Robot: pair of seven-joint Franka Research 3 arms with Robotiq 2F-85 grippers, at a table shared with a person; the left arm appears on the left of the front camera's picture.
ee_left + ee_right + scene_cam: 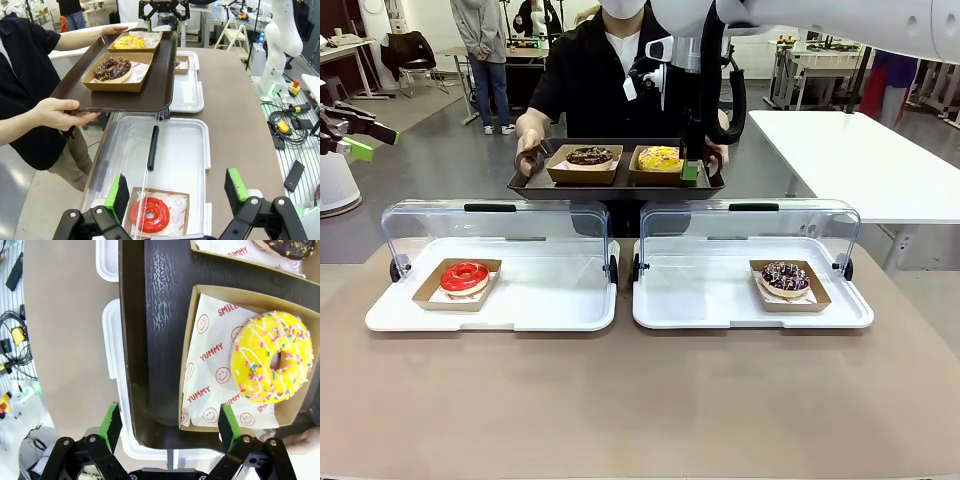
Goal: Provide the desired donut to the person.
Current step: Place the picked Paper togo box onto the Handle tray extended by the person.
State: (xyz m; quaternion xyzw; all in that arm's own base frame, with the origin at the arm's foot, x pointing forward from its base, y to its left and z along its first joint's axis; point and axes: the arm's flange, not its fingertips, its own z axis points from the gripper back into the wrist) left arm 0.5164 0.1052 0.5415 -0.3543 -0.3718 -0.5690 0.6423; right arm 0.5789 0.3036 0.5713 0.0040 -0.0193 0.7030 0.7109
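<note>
The person (pixel 595 70) stands at the far side and holds a dark brown tray (pixel 535 184) with both hands. Two cardboard boxes lie on it: one with a chocolate donut (pixel 590 156), one with a yellow sprinkled donut (pixel 658 158). My right gripper (pixel 690 168) hangs open just above the tray's right end, beside the yellow donut's box (pixel 192 365). In the right wrist view its gripper (pixel 170 427) holds nothing, and the yellow donut (pixel 272 357) lies to one side. My left gripper (pixel 177 192) is open and raised at the far left (pixel 350 135), above the red donut (pixel 150 215).
Two white trays (pixel 570 315) (pixel 700 300) with raised clear lids stand on the brown table. The left one holds a red donut (pixel 465 277) in a box, the right one a chocolate sprinkled donut (pixel 785 278). A white table (pixel 860 160) is at the back right.
</note>
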